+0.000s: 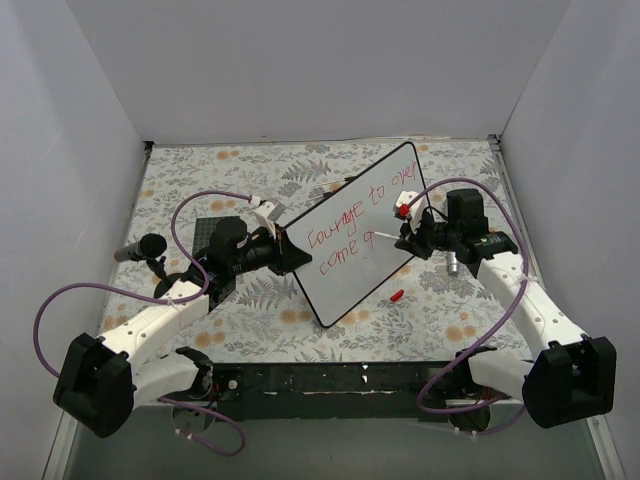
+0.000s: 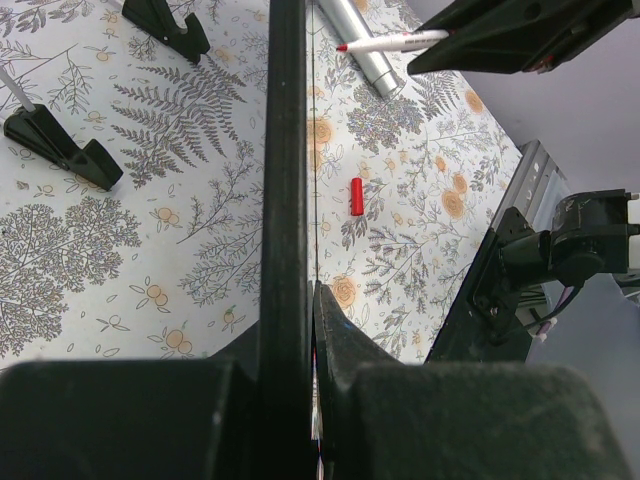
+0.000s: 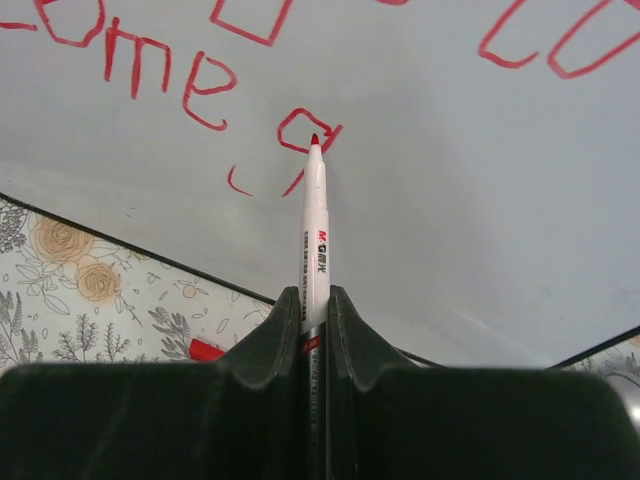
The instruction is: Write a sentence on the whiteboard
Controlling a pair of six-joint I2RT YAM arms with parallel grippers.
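At the near edge, the two arm bases (image 1: 330, 380) are sitting on a black rail, L arm on the left, R arm on the right. Both arms are reaching toward the middle of the flowery tablecloth (image 1: 200, 170).

The left gripper (image 1: 287, 250) is pinching the left edge of the whiteboard (image 1: 350, 275) with its jaws fully closed on the thin black rim. In the left wrist view the rim is running straight up between the fingers (image 2: 340, 340).

The whiteboard is held up at an angle above the centre of the table, with one corner pointing far-right and one near. The sentence (image 1: 350, 225) is showing in red in two slanted lines, approx. "courage to over / come g".

The right gripper (image 1: 408, 240) is gripping a white marker (image 3: 316, 230) w/ narrow jaws. The marker's red tip is resting at the last letter, a "g", and seems to be touching the board.

A red cap (image 1: 397, 296) is lying on the cloth just near the board's near-right edge. A silver cylinder (image 1: 453, 265) is lying by the R arm. A black cylinder (image 1: 140, 248) is lying at far left, well apart from the board.
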